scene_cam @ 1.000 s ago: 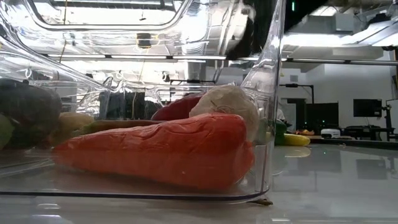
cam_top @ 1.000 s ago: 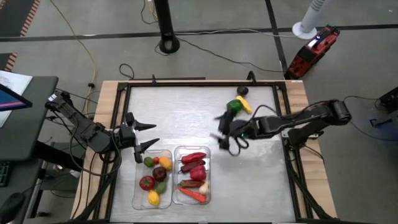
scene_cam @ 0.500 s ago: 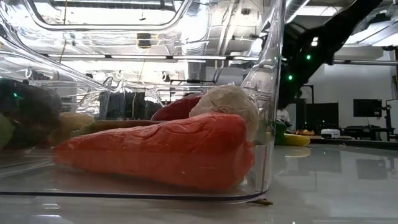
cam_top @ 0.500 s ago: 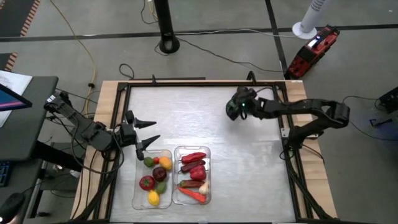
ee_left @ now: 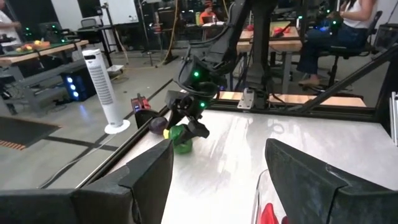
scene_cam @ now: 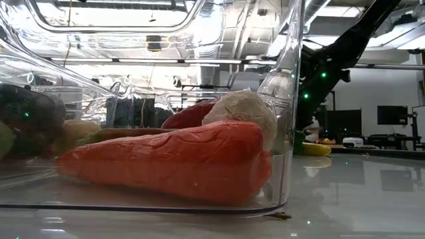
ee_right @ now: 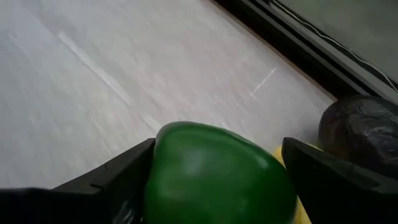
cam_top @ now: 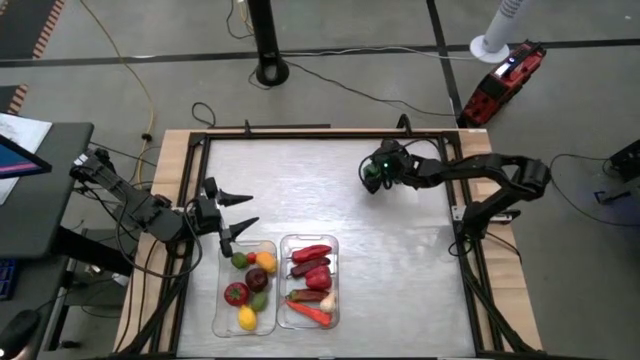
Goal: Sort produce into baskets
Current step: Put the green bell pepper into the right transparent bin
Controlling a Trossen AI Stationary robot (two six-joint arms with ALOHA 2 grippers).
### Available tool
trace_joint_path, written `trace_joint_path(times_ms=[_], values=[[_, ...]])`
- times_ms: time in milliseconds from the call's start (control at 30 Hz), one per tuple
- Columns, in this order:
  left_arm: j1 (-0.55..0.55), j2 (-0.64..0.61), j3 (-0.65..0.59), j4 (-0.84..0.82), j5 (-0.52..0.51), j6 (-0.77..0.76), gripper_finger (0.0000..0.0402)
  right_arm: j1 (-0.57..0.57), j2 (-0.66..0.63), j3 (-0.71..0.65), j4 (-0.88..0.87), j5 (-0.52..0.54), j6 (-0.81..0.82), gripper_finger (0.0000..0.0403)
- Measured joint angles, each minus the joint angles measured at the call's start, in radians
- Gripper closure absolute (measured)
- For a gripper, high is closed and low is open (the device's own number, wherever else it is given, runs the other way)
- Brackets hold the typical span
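Three pieces are left near the table's far edge, toward its far right corner: a green pepper (ee_right: pixel 217 168), something yellow (scene_cam: pixel 317 149) and a dark eggplant (ee_right: pixel 360 134). I've got the right gripper (cam_top: pixel 378 176) down over the pepper, fingers spread either side of it, not clenched yet. The left gripper (cam_top: pixel 232 215) waits open by the left basket (cam_top: pixel 222 300), near the table's left edge. Both baskets sit at the near edge, and there's plenty of bare table (cam_top: pixel 400 270) between them and the right gripper for the carry back.

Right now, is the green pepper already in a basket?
No, the green pepper sits on the bare table, between the right gripper's open fingers.
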Motion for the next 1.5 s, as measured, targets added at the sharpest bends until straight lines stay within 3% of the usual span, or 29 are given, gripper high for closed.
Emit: trace_joint_path(times_ms=[233,433,533,733,1000,1267,1500], values=[[0.0,0.0,0.0,0.043,0.025,-0.024,0.0159,0.03,-0.005,0.002,-0.007,-0.041,0.016,0.0083],[0.0,0.0,0.0,0.129,0.25,0.047,0.0159,0.124,-0.064,0.025,-0.088,-0.097,0.057,0.0079],[-0.001,0.012,0.0,0.163,0.302,0.071,0.0159,0.197,-0.13,0.048,-0.099,-0.158,0.101,0.0079],[0.011,0.062,0.0,0.179,0.257,0.087,0.0159,0.437,-0.234,0.083,-0.026,-0.221,0.15,0.0079],[0.052,0.093,-0.001,0.217,0.217,0.098,0.0159,0.704,-0.186,0.085,0.295,-0.165,0.082,0.0075],[0.088,0.092,-0.001,0.222,0.217,0.119,0.0159,0.747,-0.022,0.114,0.516,-0.161,0.015,0.0067],[0.143,0.092,-0.001,0.23,0.217,0.17,0.0159,0.735,0.071,0.202,0.48,-0.195,0.014,0.0026]])
